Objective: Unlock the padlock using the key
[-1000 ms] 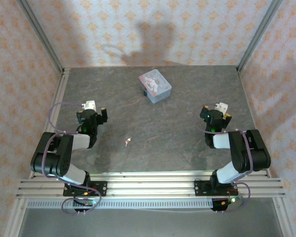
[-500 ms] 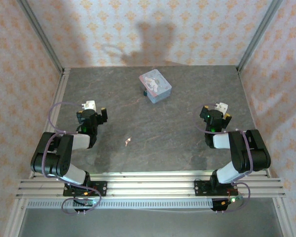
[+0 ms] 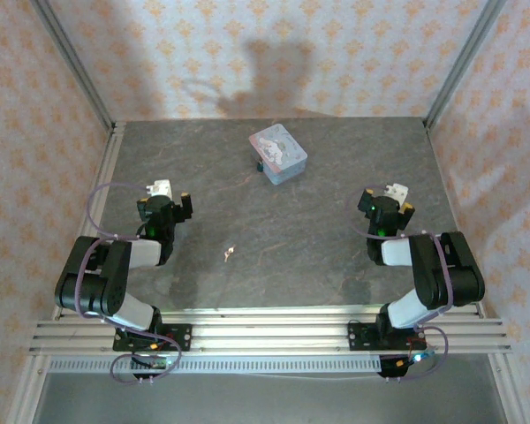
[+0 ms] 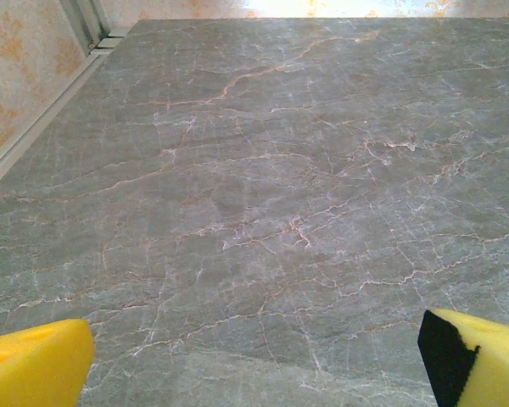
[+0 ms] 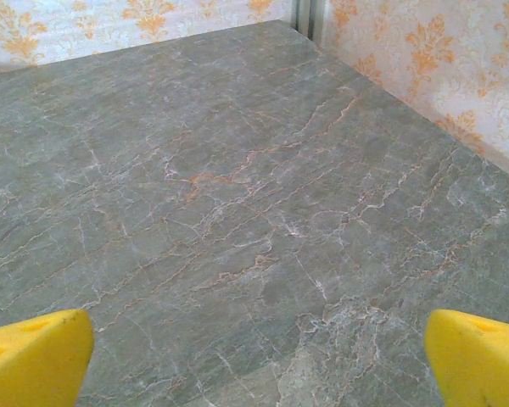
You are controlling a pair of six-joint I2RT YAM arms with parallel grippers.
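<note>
On the grey counter (image 3: 336, 177), the pale-blue tin (image 3: 279, 155) sits well ahead of my left hand (image 3: 172, 195) and right hand (image 3: 396, 200), both spread wide and holding nothing. The padlock (image 3: 260, 164) lies against the tin's left side. The key (image 3: 229, 254) lies right of my left hand, nearer the arm bases.

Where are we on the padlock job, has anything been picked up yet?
Nothing looks done: the key lies alone on the table, well apart from the padlock beside the tin. Nothing is in hand: the left gripper and right gripper are open and empty, off to either side. Left: grasp key, steady padlock, insert, turn.
</note>
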